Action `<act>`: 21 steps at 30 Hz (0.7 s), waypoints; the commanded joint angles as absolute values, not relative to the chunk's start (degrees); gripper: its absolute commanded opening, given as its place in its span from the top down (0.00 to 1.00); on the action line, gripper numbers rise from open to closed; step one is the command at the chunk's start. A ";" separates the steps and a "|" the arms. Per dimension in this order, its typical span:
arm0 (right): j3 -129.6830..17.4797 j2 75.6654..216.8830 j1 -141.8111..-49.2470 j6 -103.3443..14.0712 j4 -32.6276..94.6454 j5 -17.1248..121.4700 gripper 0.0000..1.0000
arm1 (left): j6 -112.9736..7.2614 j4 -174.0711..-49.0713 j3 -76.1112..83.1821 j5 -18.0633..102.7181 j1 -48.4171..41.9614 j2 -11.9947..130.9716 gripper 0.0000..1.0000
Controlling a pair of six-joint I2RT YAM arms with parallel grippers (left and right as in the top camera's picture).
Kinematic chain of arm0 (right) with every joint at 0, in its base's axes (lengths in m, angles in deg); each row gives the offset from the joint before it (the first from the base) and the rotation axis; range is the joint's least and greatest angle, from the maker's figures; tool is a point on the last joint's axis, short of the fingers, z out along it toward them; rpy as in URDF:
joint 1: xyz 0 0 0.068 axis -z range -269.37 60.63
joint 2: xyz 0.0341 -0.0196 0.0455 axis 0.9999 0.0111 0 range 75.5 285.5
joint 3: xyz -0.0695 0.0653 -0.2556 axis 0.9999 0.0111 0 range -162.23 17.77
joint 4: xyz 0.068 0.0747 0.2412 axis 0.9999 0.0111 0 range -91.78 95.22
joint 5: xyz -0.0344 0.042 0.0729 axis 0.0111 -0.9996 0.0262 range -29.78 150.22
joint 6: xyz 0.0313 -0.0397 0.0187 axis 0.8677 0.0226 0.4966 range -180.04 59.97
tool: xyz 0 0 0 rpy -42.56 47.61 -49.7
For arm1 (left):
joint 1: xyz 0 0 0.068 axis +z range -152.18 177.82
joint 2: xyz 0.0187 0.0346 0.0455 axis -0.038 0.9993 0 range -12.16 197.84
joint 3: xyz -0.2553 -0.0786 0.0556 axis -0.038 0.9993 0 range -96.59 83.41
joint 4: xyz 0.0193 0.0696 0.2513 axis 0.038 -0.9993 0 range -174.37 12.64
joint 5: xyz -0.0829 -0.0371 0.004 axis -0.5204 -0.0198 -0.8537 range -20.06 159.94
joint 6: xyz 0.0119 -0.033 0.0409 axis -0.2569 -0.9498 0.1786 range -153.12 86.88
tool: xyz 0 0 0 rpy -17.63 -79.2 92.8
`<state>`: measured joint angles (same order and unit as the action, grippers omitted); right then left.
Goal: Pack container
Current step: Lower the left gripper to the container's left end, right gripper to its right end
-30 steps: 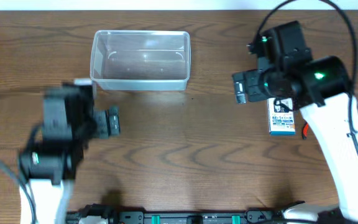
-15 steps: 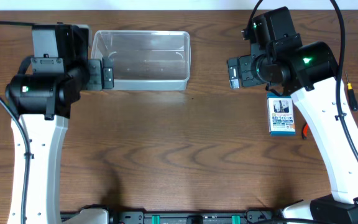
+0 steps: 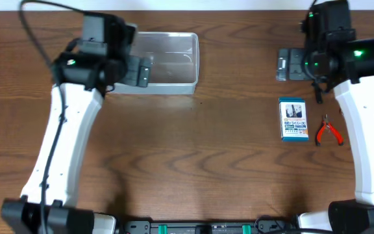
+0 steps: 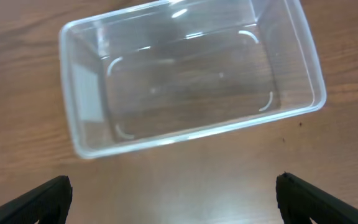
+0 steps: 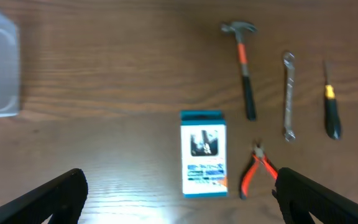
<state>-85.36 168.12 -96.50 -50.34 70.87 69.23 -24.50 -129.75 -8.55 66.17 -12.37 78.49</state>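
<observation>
The brown wooden table (image 3: pixel 206 149) carries the clear container (image 4: pixel 82 99), a blue-and-white box (image 5: pixel 204 152), red pliers (image 5: pixel 257 160), hammer (image 5: pixel 246 68), wrench (image 5: pixel 289 94) and screwdriver (image 5: pixel 332 109).

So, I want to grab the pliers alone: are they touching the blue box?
Apart. The right wrist view shows a strip of bare wood between the pliers and the box.

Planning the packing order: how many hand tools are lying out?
4. Hammer, wrench and screwdriver lie in a row; pliers sit beside the blue-and-white box. More may be hidden from these views.
</observation>
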 commanded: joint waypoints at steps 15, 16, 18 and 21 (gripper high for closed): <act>-86.12 171.77 -96.46 -49.79 72.11 54.74 0.01 | -33.90 -124.54 -9.58 80.49 -11.59 84.61 0.02; -86.12 172.60 -97.00 -49.79 71.78 54.57 0.01 | -33.90 -124.46 -9.58 80.49 -10.60 84.61 0.02; -86.12 174.28 -98.18 -49.79 70.87 54.59 0.01 | -33.87 -124.61 -9.58 80.51 -8.27 84.61 0.02; -86.12 177.17 -100.24 -49.79 69.09 54.59 0.01 | -33.90 -124.52 -9.58 80.51 -4.31 84.61 0.02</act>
<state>-85.36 174.83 -98.18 -50.32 69.93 56.45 -32.41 -124.63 -8.55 79.33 -7.17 85.01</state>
